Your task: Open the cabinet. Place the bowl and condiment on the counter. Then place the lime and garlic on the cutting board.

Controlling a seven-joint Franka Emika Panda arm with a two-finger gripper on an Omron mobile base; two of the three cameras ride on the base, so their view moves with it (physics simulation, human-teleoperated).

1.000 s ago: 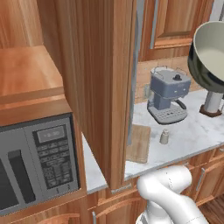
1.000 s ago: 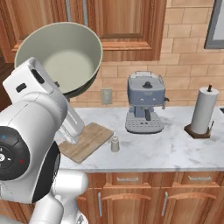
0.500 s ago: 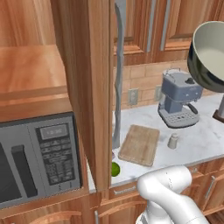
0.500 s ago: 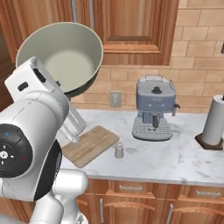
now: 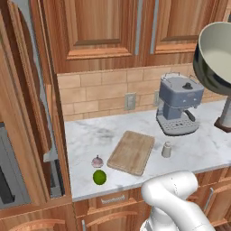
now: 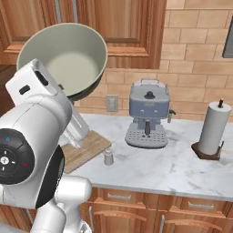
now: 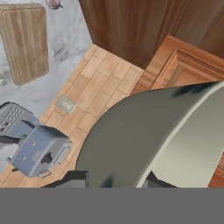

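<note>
Tool [image 7: 111, 180] clenched on the rim of the round dark-grey, cream-lined bowl [image 6: 63, 57], high above the white marble table [image 5: 198, 151] and light-wood cutting board [image 5: 131, 152].

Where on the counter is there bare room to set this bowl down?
Bare marble lies between the coffee machine and the paper-towel roll, and in front of both. It is crowded left, where the cutting board, condiment, garlic and lime sit.

No readable text, label, brand, number or sign appears on anything.
</note>
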